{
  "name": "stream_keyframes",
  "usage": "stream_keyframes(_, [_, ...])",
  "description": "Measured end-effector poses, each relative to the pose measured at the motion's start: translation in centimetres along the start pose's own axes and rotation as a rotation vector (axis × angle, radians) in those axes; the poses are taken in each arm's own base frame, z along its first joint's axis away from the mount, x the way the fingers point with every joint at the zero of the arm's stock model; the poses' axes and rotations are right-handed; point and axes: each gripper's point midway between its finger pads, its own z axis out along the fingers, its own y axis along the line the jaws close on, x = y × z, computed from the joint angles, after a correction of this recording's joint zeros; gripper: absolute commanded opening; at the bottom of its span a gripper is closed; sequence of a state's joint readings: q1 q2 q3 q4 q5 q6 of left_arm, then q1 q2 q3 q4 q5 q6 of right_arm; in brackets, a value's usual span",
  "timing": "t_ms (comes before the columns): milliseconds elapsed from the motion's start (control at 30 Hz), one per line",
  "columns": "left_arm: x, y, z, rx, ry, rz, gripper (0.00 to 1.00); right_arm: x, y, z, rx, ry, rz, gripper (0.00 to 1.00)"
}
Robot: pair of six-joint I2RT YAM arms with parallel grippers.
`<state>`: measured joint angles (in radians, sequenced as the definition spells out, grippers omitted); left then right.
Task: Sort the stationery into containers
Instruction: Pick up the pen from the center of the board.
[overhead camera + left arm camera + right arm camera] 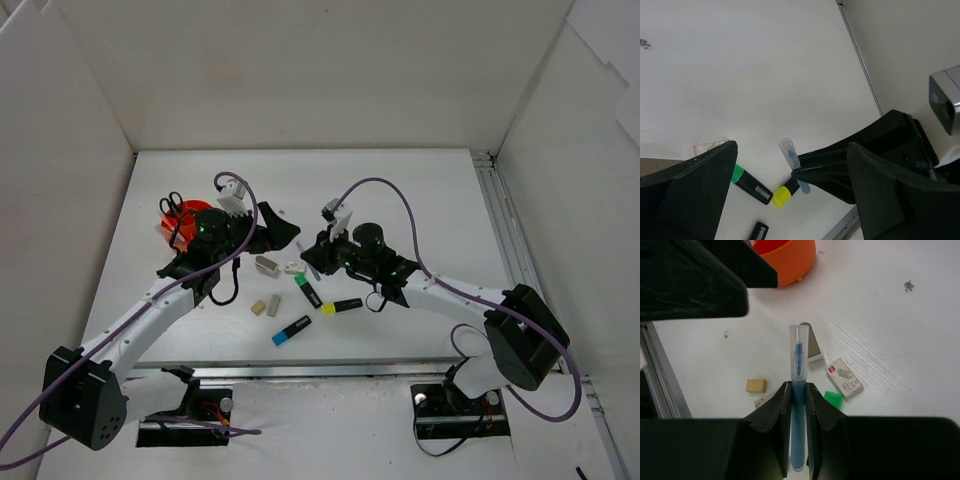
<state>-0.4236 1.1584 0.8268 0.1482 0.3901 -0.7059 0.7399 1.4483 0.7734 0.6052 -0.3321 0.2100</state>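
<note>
Your right tool (799,390) grips a blue pen (799,352), right of the orange holder (787,255); your left tool (791,149) is released, fingers wide apart.

Showing white tubes on left arm (150,316) and right arm (455,299), joined by black housings. Trailing purple cables (375,180) in loops. Wearing white camera blocks (232,195) at wrists, glowing green nearby. Ending in matte black wedge fingers (771,412).
</note>
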Motion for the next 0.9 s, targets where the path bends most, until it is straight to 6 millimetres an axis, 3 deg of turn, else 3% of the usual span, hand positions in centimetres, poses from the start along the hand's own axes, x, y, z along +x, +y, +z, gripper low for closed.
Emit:
stream_keyframes(300, [-0.2,0.5,0.6,-0.087,-0.057,0.002,0.65,-3.9,2.4,0.8,-0.062,-0.118,0.003,0.0])
stream_keyframes(400, [0.2,0.6,0.9,-0.109,-0.058,0.005,0.49,-5.0,3.1,1.1,-0.079,-0.148,-0.002,0.0])
stream_keyframes(467, [0.4,0.7,1.0,-0.125,-0.059,0.008,0.32,-5.3,3.4,1.4,-0.085,-0.155,-0.001,0.0])
stream_keyframes(500, [0.5,0.7,1.0,-0.129,-0.061,0.006,0.18,-5.2,3.3,1.5,-0.084,-0.154,0.0,0.0])
stream_keyframes(533, [0.5,0.6,1.0,-0.129,-0.061,0.0,0.12,-5.0,3.4,1.7,-0.084,-0.15,0.002,0.0])
stream_keyframes(600, [0.6,0.4,1.0,-0.129,-0.061,0.003,0.01,-4.7,3.2,2.0,-0.072,-0.144,0.005,0.0])
stream_keyframes(667, [0.7,0.7,1.0,-0.142,-0.061,0.0,0.0,-4.5,3.1,2.2,-0.065,-0.141,0.006,0.04])
stream_keyframes(700, [0.7,0.7,1.0,-0.146,-0.061,-0.001,0.0,-4.6,3.1,2.4,-0.064,-0.141,0.007,0.09])
stream_keyframes(800, [0.5,1.1,0.9,-0.166,-0.072,0.0,0.0,-4.7,3.2,2.6,-0.064,-0.141,0.017,0.5])
stream_keyframes(833, [0.5,1.3,0.8,-0.177,-0.076,0.001,0.0,-4.7,3.2,2.7,-0.063,-0.142,0.019,0.68])
stream_keyframes(867, [0.3,1.5,0.6,-0.192,-0.083,0.007,0.0,-4.7,3.2,2.7,-0.063,-0.141,0.021,0.97])
stream_keyframes(900, [0.1,1.8,0.4,-0.207,-0.091,0.016,0.0,-4.7,3.3,2.7,-0.066,-0.14,0.021,0.98])
